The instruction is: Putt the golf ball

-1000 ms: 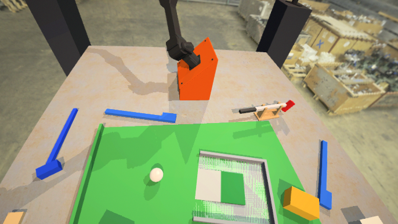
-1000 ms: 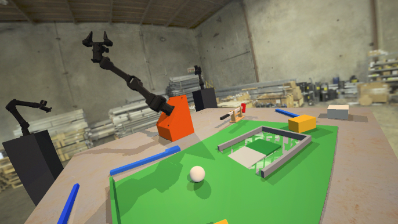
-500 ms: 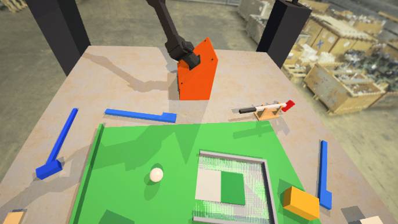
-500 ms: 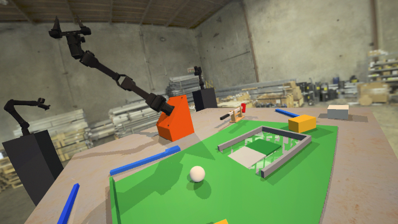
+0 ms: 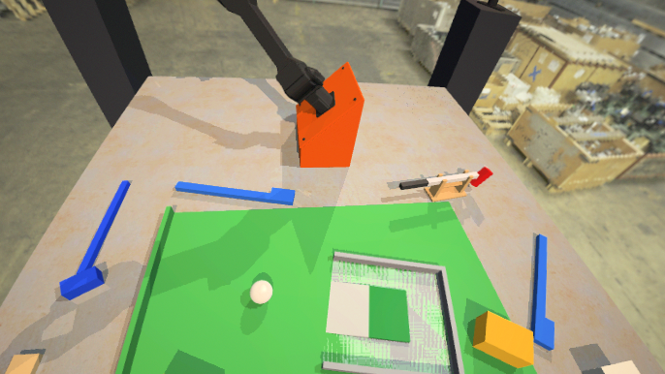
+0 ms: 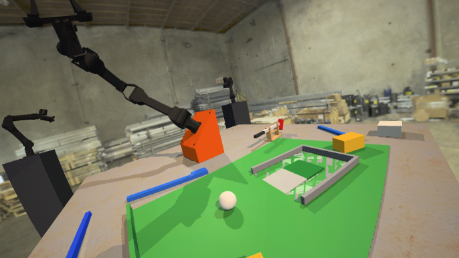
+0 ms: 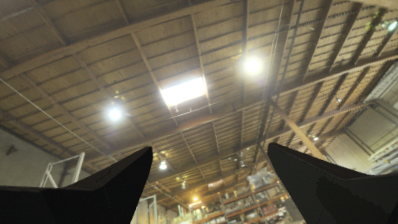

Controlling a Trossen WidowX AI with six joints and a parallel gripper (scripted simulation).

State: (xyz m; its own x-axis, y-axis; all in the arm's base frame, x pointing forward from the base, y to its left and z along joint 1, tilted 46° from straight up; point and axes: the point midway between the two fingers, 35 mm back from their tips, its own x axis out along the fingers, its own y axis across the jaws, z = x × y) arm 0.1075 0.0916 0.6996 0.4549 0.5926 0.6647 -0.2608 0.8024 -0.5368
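The red putter has a red head, a pale shaft and a black grip. It rests on a small wooden stand beyond the mat's far right corner, grip toward the orange base. The white golf ball lies on the green mat, left of the pale ramp. The darker raised green adjoins the ramp. My gripper is open and empty, high above and far from the putter, facing the ceiling.
Grey rails edge the green on three sides. A yellow block sits beyond them. A blue L-shaped bar lies between the orange base and mat; other blue bars lie at both sides.
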